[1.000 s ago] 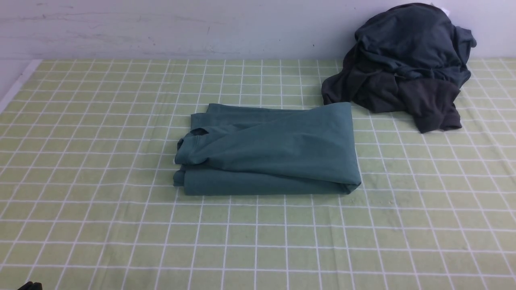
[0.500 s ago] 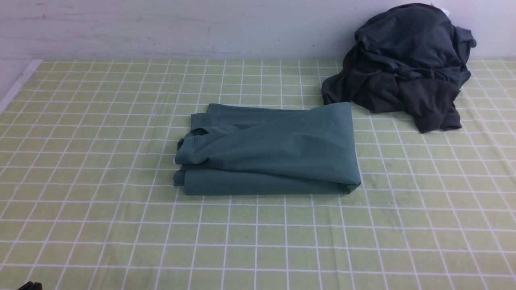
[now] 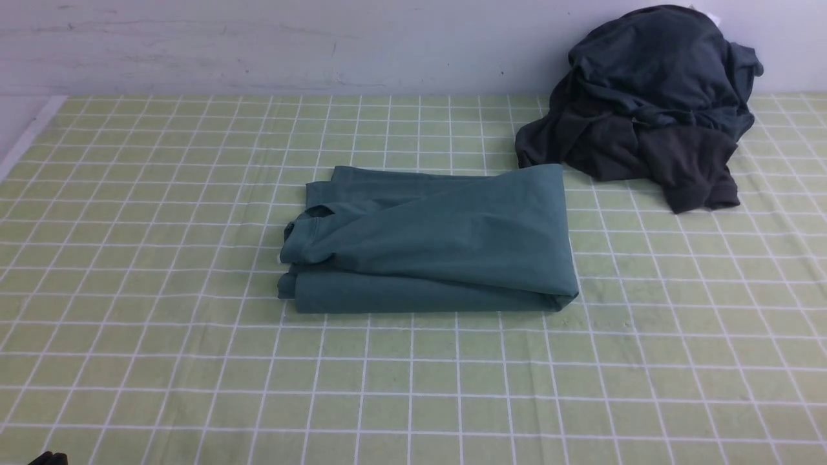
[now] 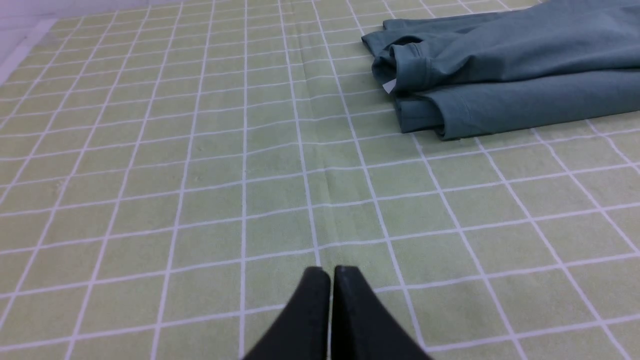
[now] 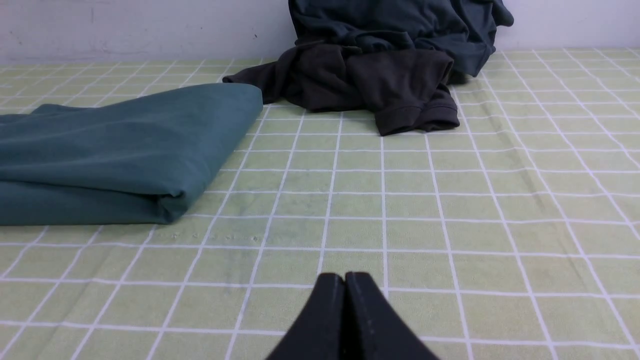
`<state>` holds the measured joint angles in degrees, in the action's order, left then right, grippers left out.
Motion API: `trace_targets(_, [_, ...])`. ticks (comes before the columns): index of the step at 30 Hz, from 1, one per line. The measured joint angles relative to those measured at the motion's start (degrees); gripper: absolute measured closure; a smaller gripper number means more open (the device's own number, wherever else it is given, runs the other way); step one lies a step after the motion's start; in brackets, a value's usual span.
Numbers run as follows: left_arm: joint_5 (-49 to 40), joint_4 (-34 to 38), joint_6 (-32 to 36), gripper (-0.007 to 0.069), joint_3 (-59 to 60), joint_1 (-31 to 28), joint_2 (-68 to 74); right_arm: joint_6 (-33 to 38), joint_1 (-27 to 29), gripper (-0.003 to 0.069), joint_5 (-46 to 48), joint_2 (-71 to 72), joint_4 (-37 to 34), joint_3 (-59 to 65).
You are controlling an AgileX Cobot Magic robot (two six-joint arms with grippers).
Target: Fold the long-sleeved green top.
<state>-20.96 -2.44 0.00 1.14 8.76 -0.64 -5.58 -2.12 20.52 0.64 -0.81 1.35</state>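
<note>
I find the left gripper [image 4: 330, 272] low over the checked tablecloth [image 3: 161, 361] near the worktop's near left corner; in its wrist view the two black fingers are pressed together with nothing between them, and they touch no garment. In the front view only a dark sliver of that arm shows at the near left corner.

The green long-sleeved top [image 3: 433, 239] lies on the cloth about midway between the left and right edges, roughly halfway from the near edge to the far edge. It is folded into a flat, roughly rectangular stack of several layers. The open, layered ends face the left edge, where a ribbed cuff or hem edge curls up and a small white tag [image 4: 389, 86] peeps out. The rounded fold faces the right edge. The top's far right corner comes close to the dark garments; I cannot tell whether they touch.

A crumpled heap of dark garments [image 3: 652, 103] occupies the far right corner, piled against the pale wall [image 3: 258, 45]. A slate-grey piece sits uppermost, and a charcoal piece spreads beneath it toward the near edge.

The right gripper [image 5: 345, 277] hovers low over bare cloth on the right side, nearer the near edge than the folded top. Its fingers are also closed against each other, gripping nothing. It is well apart from both the top and the heap.

I see no containers on the worktop.
</note>
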Motion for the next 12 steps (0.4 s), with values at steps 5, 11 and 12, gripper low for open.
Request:
trace_targets(5, [0.0,0.0,0.0,0.0628,0.0,0.0,0.0,-0.2,0.0,0.0673,0.0,0.0,0.0,0.0])
trace_targets(11, [0.0,0.0,0.0,0.0628,0.0,0.0,0.0,-0.2,0.0,0.0673,0.0,0.0,0.0,0.0])
trace_targets(12, [0.0,0.0,0.0,0.0628,0.0,0.0,0.0,-0.2,0.0,0.0673,0.0,0.0,0.0,0.0])
